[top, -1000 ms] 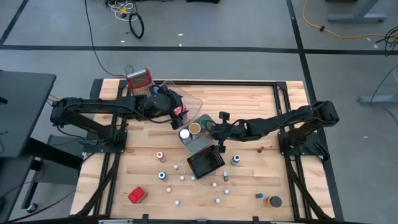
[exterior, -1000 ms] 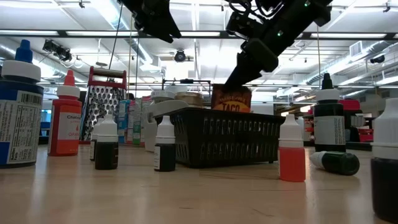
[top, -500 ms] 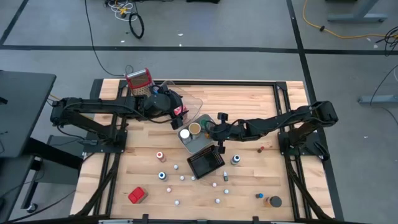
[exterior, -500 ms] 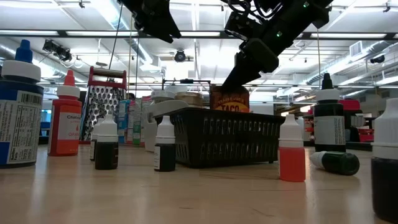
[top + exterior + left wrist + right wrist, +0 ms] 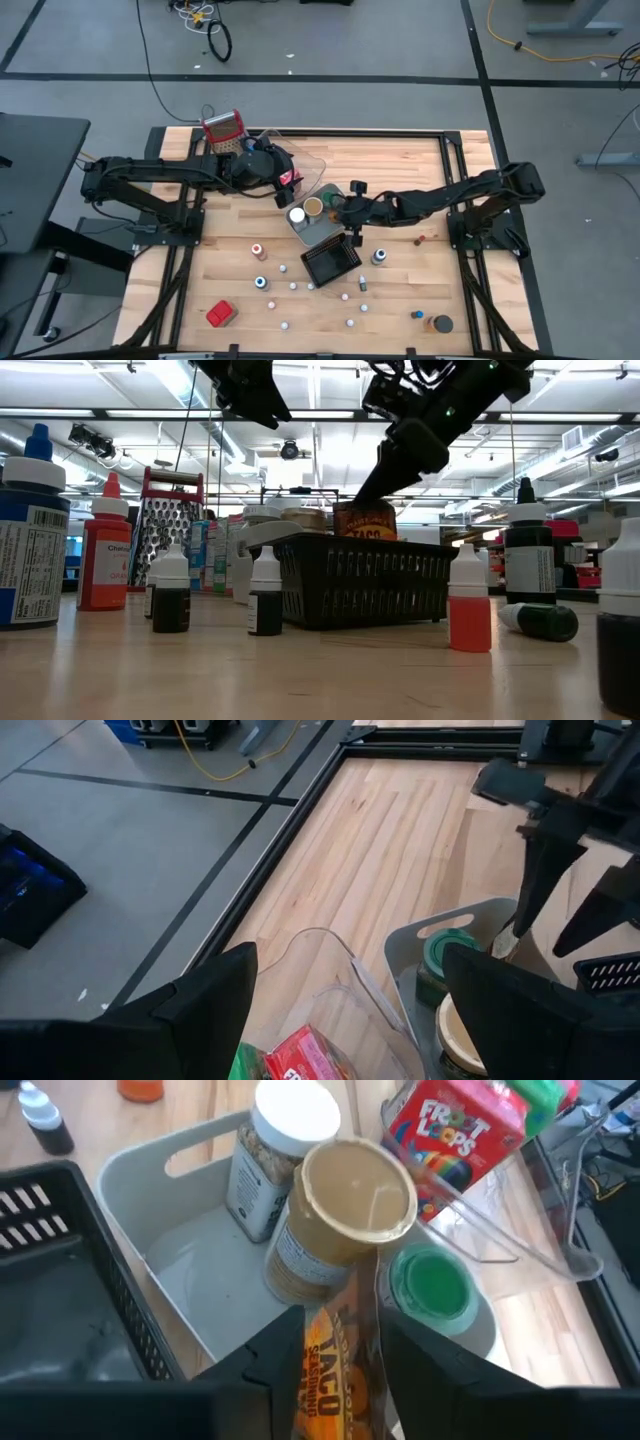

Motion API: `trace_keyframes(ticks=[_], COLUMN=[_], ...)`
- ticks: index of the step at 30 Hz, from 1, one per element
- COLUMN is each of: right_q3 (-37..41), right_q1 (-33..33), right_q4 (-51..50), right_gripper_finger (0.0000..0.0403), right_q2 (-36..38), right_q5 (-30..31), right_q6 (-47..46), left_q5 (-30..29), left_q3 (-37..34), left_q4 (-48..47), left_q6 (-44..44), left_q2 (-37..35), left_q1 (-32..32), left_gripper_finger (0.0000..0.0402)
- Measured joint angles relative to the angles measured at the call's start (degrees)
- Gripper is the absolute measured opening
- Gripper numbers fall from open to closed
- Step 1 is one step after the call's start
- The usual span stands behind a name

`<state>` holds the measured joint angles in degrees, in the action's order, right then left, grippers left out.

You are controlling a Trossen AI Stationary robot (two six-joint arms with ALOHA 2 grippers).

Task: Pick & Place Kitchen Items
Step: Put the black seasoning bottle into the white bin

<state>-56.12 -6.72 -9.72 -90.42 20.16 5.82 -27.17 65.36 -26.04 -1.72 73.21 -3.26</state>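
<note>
My right gripper (image 5: 338,1342) is opening around an orange taco seasoning packet (image 5: 330,1350) over the grey tray (image 5: 300,230). In that tray stand a white-lidded jar (image 5: 280,1150), a brown-lidded can (image 5: 345,1210) and a green-lidded jar (image 5: 432,1285). In the low view the packet (image 5: 365,520) shows behind the black basket (image 5: 365,580), which hides its lower end. My left gripper (image 5: 350,1005) is open and holds nothing. It hovers over the clear tray (image 5: 318,170), where a red cereal carton (image 5: 455,1135) lies. My right gripper has the taco packet between its two fingers (image 5: 270,1365) at the packet's upper end (image 5: 372,508). The fingers come slanting down from the table's right. The packet hangs below them between the brown-lidded can and the green-lidded jar; whether its lower end touches the tray, I cannot tell.
A black basket (image 5: 330,262) sits just in front of the grey tray. Small dropper bottles (image 5: 262,592) and caps stand scattered on the near half of the table, with a red carton (image 5: 221,313) near the front left. A metal grater (image 5: 225,130) stands at the far left.
My right gripper has begun to open over the grey tray, and the taco packet has dropped lower behind the black basket and shifted slightly sideways. The left arm has kept still.
</note>
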Motion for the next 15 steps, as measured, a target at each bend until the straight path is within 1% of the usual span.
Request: trace_keyframes(ticks=[6, 9, 13, 15], right_q3=[-3.4, -5.1, -6.3, -6.3], right_q1=[-2.3, -3.7, -5.9, -6.9], right_q4=[-4.4, -8.6, -13.6, -15.3], right_gripper_finger=[0.0146, 0.0146, 0.0146, 0.0146], right_q2=[3.7, 6.6, 11.6, 14.3], right_q5=[0.0, -0.1, -0.3, -1.8], right_q6=[0.4, -1.3, -7.4, -10.6], left_q5=[0.0, 0.0, 0.0, 0.0], left_q3=[0.0, 0.0, 0.0, 0.0], left_q4=[0.0, 0.0, 0.0, 0.0], left_q6=[0.0, 0.0, 0.0, 0.0], left_q2=[0.0, 0.0, 0.0, 0.0], left_q1=[0.0, 0.0, 0.0, 0.0], left_gripper_finger=[0.0327, 0.0327, 0.0327, 0.0327])
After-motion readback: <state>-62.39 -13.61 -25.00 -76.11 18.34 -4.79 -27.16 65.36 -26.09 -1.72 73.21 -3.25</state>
